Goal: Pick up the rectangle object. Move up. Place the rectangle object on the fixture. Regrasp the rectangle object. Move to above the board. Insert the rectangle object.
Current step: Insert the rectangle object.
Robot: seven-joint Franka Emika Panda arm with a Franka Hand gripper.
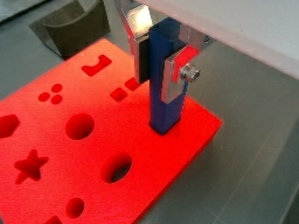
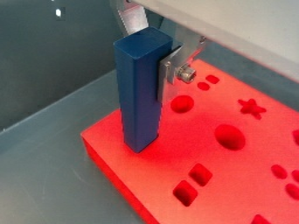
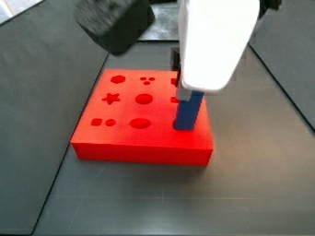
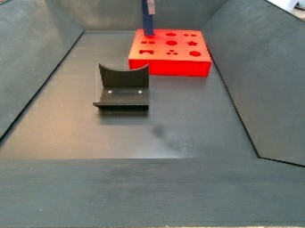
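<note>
The red board (image 3: 129, 115) lies directly below the claw (image 1: 158, 54), with the fixture (image 4: 121, 87) well apart from both on the surface (image 4: 179, 134). The claw grips the upright blue bar (image 2: 140, 87), whose lower end meets the board near a corner.

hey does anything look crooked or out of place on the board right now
Nothing stands out. The gripper holds the rectangle object upright, its lower end at a corner of the board. The board looks undamaged and lies flat in both side views, and the fixture stands apart on the floor, empty.
</note>
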